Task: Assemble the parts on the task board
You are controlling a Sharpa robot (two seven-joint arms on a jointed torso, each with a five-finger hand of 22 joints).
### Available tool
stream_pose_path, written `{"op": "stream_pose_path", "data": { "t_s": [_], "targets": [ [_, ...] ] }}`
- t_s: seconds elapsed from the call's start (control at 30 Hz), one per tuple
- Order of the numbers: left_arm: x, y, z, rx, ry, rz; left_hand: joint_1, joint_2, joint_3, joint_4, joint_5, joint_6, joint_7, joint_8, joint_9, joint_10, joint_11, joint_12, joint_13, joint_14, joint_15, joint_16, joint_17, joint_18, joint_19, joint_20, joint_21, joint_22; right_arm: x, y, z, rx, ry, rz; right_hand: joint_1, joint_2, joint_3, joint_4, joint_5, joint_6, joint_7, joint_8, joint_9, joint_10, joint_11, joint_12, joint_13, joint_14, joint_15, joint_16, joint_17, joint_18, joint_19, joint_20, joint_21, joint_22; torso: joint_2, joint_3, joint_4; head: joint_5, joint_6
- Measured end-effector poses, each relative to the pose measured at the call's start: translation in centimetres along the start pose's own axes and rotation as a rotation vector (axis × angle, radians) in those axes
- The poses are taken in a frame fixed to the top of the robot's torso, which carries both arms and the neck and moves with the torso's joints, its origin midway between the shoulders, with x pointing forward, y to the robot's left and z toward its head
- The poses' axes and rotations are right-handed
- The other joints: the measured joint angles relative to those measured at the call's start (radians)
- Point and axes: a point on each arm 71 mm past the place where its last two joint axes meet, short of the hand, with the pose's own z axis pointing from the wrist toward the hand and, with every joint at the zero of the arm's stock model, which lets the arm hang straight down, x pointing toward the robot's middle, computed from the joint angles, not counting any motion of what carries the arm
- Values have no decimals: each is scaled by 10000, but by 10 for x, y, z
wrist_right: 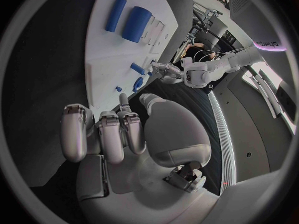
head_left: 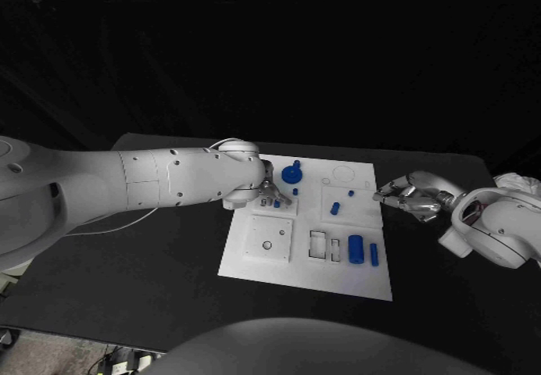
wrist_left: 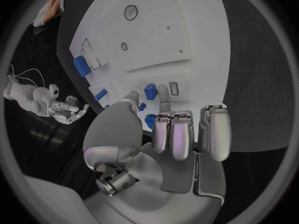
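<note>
The white task board point(head_left: 254, 258) lies mid-table. My left hand point(head_left: 268, 195) hovers low over its far left part. In the left wrist view a small blue block point(wrist_left: 150, 91) stands between that hand's thumb and forefinger point(wrist_left: 163, 92); the fingers are above it, not holding it. A round blue knob piece point(head_left: 293, 173) sits just beyond the hand. A thick blue cylinder point(head_left: 356, 248) and a thin blue bar point(head_left: 374, 252) lie at the board's near right. My right hand point(head_left: 406, 195) hangs just off the board's right edge, holding nothing, thumb and forefinger nearly closed.
A short blue piece point(head_left: 334, 208) and a small blue peg point(head_left: 351, 192) sit on the middle of the board. Rectangular slots point(head_left: 318, 244) and a square plate with a hole point(head_left: 268, 237) lie nearer me. Black table point(head_left: 135, 273) surrounds the board.
</note>
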Motion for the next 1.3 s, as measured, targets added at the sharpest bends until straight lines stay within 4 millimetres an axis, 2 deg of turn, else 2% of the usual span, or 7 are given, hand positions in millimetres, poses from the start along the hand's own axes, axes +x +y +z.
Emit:
{"op": "stream_pose_path", "data": {
  "t_s": [0.3, 0.6, 0.7, 0.83, 0.9, 1.1, 1.3],
  "targets": [
    [-2, 9, -9, 82, -395, -356, -410, -410, -488, 28, 0, 105, -106, 339, 375, 0, -1, 0, 0, 1, -1, 0, -1, 0, 0, 0, 74, 8, 0, -1, 0, 26, -8, 8, 0, 0, 0, 0, 0, 0, 0, 0, -1, 0, 0, 0, -1, 0, 0, 0, -1, 0, 0, 0, 0, -1, 1, -1, 6, -5, 0],
    [-38, 21, -35, 257, -1475, -767, -447, -447, -663, 44, 0, 307, -233, 701, 717, -1, -148, 0, 0, 8, -83, 0, -2, -1, 24, -97, 275, 7, -1, -3, -2, 63, -41, 29, 0, 0, 7, 9, 0, 0, 0, 0, -2, 0, 0, 0, -1, 0, 0, 0, -1, 0, 0, 0, 0, -2, 0, 4, 0, -40, 0],
    [-53, 28, -45, 246, -1851, -951, -207, -230, -636, 22, 88, 321, -247, 788, 805, -18, -165, 0, 0, 22, -139, 0, -3, 0, 38, -110, 378, 6, -2, -4, -2, 79, -54, 38, 0, 0, 28, 29, 0, 0, 0, 0, -3, 1, -1, 0, -1, 0, 0, 0, -2, 0, 0, 0, 0, -2, -1, 10, 2, -54, 0],
    [-67, 38, -52, 141, -2211, -1228, 786, 80, -297, -14, 1061, 282, -286, 788, 863, -18, -165, 0, 0, 6, -154, 0, -3, -2, 1, -147, 478, 6, -2, -5, -3, 90, -64, 53, 0, 0, 28, 29, 0, 0, 0, 0, -3, 1, 0, 0, -1, 0, 0, 0, -2, 0, 0, 0, 0, -2, 0, 11, 6, -64, 0],
    [-71, 42, -51, 41, -2270, -1334, 981, 186, -286, -25, 1360, 281, -287, 788, 870, -18, -165, 0, 0, 7, -154, 0, -3, -1, 1, -147, 478, 6, -2, -4, -4, 84, -61, 61, 0, 0, 28, 29, 0, 0, 0, 0, -3, 1, -1, 0, 0, 0, 0, 0, -2, 0, 0, 0, 0, -3, 0, 11, 6, -65, 0],
    [-78, 50, -41, -366, -2252, -1451, 1031, 239, -258, 3, 1465, 281, -286, 788, 874, -18, -164, 0, 0, 6, -154, 0, -4, -1, 1, -147, 518, 5, -1, -3, -4, 52, -38, 83, 0, 0, 27, 29, 0, -1, 0, 0, 6, 1, -1, 0, -1, 0, 0, 0, -3, 0, 0, 0, 0, -3, 27, -2, 1, -41, 0],
    [-81, 47, -28, -602, -2196, -1419, 1083, 291, -258, 3, 1564, 222, -266, 788, 880, -18, -164, 0, 0, 6, -154, 0, -3, -1, 1, -146, 518, 5, -1, -3, -6, 34, -32, 104, 0, 0, 28, 29, 0, -1, 0, 0, 6, 1, -1, 0, -1, 0, 0, 0, -3, 0, 0, 0, 0, -4, 90, -22, 0, -50, 0]
  ]
}}
